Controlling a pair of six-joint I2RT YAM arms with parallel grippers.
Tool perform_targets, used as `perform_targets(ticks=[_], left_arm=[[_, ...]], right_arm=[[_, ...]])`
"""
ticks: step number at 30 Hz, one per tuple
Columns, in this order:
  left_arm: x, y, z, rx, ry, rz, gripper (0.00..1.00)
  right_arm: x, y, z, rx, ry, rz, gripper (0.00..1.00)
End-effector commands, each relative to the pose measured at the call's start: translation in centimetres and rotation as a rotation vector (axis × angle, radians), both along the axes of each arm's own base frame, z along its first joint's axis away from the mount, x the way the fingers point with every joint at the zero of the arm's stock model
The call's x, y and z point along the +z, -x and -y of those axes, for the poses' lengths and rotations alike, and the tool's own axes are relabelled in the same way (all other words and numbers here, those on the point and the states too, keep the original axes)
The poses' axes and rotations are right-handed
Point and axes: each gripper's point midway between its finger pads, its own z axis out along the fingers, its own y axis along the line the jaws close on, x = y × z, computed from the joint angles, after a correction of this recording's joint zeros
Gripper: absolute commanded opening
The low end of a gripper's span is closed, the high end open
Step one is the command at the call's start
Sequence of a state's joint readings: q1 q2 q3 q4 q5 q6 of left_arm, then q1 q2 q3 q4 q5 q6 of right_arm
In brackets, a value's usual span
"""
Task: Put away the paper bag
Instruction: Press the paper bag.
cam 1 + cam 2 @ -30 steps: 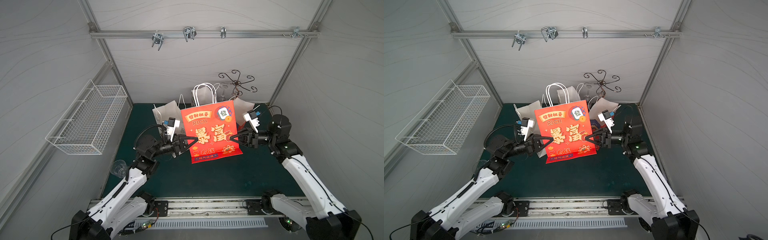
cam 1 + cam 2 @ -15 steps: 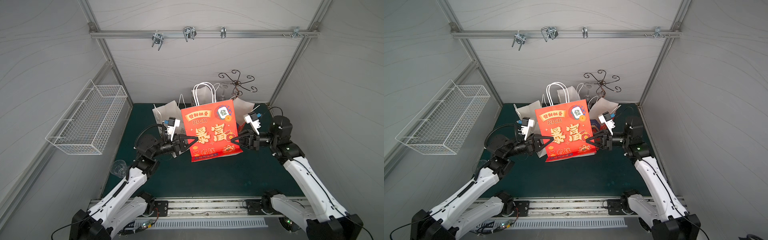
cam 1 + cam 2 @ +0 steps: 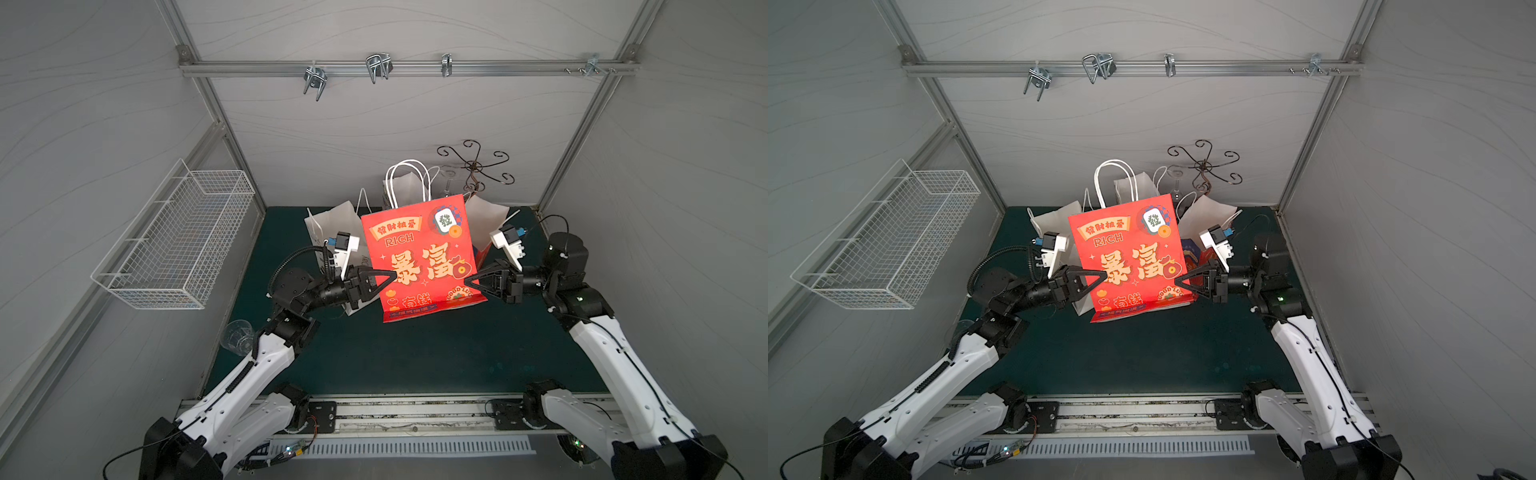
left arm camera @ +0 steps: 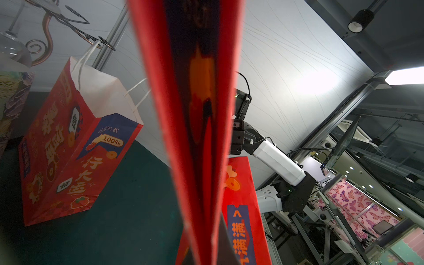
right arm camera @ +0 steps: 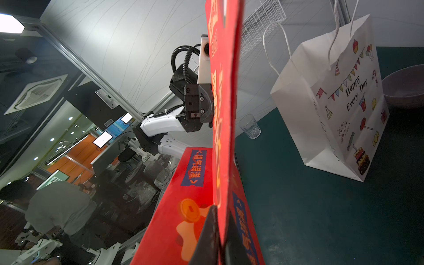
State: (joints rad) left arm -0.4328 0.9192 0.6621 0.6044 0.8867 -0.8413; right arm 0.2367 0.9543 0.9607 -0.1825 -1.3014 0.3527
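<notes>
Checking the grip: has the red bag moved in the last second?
No: the red bag keeps its place below the iron stand.

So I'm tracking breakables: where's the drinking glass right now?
In a top view the drinking glass stands at the mat's left edge, beside the left arm's elbow, below the wire basket.
</notes>
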Motion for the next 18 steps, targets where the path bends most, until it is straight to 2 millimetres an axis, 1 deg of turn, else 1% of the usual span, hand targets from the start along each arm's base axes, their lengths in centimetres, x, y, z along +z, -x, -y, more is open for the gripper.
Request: perform_targets(ticks=[1, 2, 6, 7, 10, 12, 13, 16, 18], left_arm=[[3.1, 0.4, -0.4, 0.013, 0.044, 0.101, 0.0], [2.7, 0.4, -0.3, 0.014, 0.033, 0.1, 0.0], [1.7, 0.3, -0.5, 0.039, 0.003, 0.1, 0.0], [1.5, 0.3, -0.5, 0.046, -0.005, 0.099, 0.0], [1.5, 0.1, -0.7, 0.074, -0.011, 0.112, 0.0], [1.8, 0.0, -0.8, 0.081, -0.009, 0.122, 0.0], [1.9, 0.0, -0.8, 0.079, -0.009, 0.122, 0.0], [2.4, 0.1, -0.7, 0.065, 0.0, 0.133, 0.0], [2.7, 0.3, -0.6, 0.056, 0.008, 0.139, 0.0]], right_arm=[[2.0, 0.4, 0.6, -0.053, 0.006, 0.082, 0.5], [2.2, 0.2, 0.9, -0.095, 0.022, 0.101, 0.56], [2.0, -0.7, 2.7, -0.309, 0.123, 0.195, 0.75], [1.7, -0.9, 3.4, -0.375, 0.147, 0.212, 0.8], [0.4, -0.9, 5.0, -0.518, 0.209, 0.271, 0.9], [-1.0, -0.6, 5.9, -0.575, 0.241, 0.299, 0.95], [-1.8, -0.1, 6.0, -0.574, 0.249, 0.317, 0.96], [-3.7, 1.3, 5.6, -0.516, 0.248, 0.326, 0.97], [-4.5, 1.9, 5.1, -0.462, 0.235, 0.314, 0.97]])
